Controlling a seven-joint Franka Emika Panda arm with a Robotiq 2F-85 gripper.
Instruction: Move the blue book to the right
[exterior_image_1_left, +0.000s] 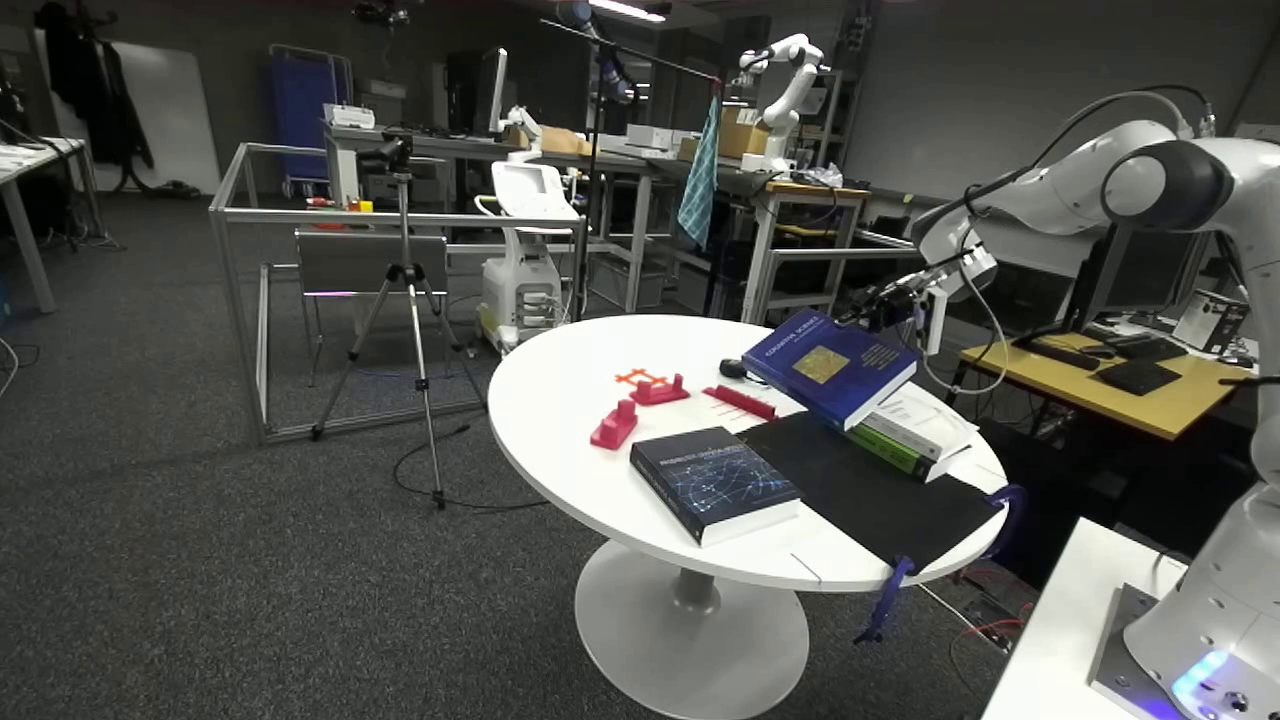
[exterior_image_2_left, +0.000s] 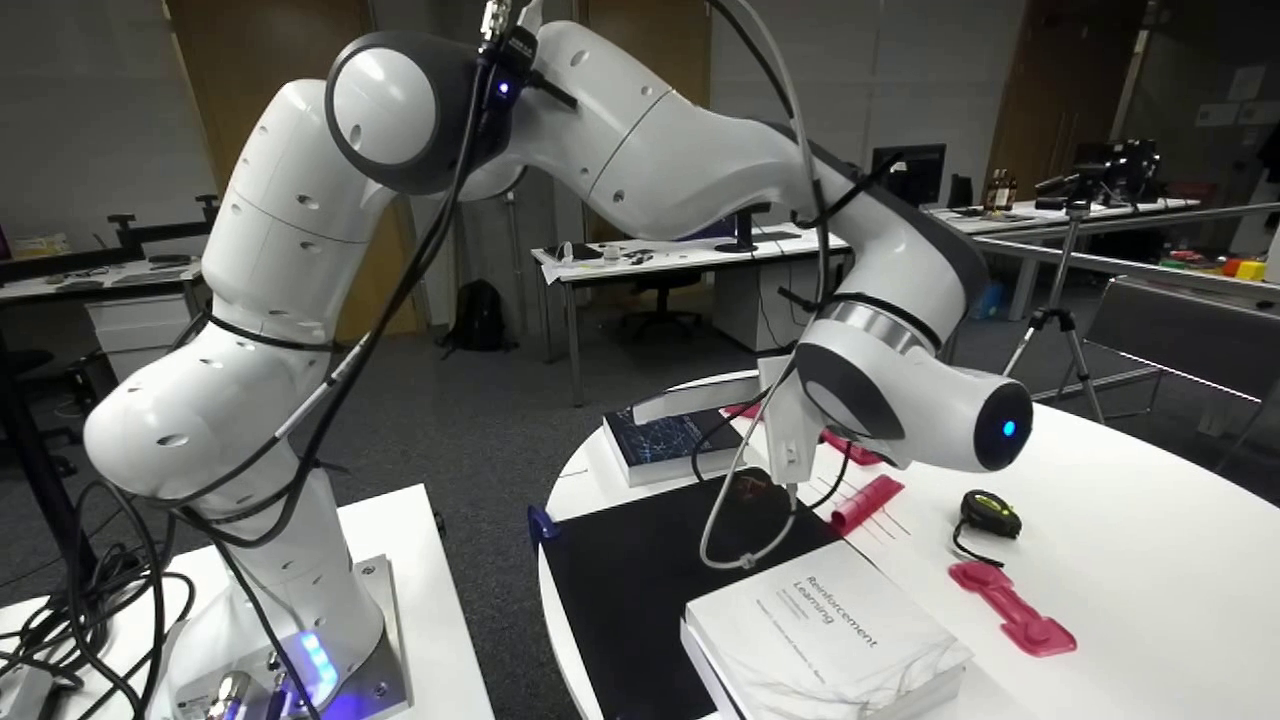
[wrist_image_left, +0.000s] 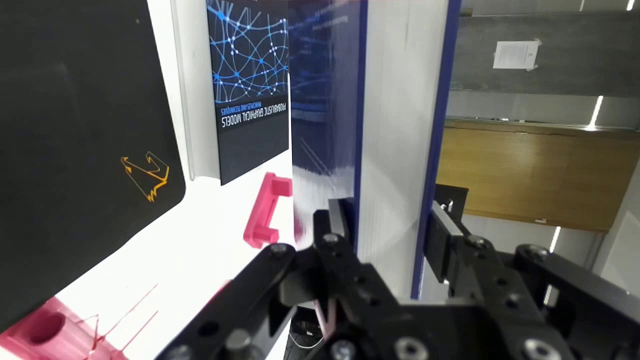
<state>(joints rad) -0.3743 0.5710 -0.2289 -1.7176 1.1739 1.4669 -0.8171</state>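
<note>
The blue book (exterior_image_1_left: 830, 365), titled Cognitive Science, is held tilted above the table in an exterior view. Its cover faces up, with a gold square on it. My gripper (exterior_image_1_left: 862, 316) is shut on its far upper edge. In the wrist view the fingers (wrist_image_left: 390, 220) press on both blue covers, with the book's white page edge (wrist_image_left: 395, 125) between them. In an exterior view its lower corner overlaps the book stack; I cannot tell whether they touch. The wrist (exterior_image_2_left: 800, 420) hides the fingers in an exterior view.
A dark navy book (exterior_image_1_left: 715, 480) lies on the round white table (exterior_image_1_left: 560, 400). A black mat (exterior_image_1_left: 860, 490) lies beside it. A white Reinforcement Learning book (exterior_image_2_left: 825, 630) lies on a green book (exterior_image_1_left: 890, 450). Pink parts (exterior_image_1_left: 615, 425) and a tape measure (exterior_image_2_left: 990, 513) lie behind.
</note>
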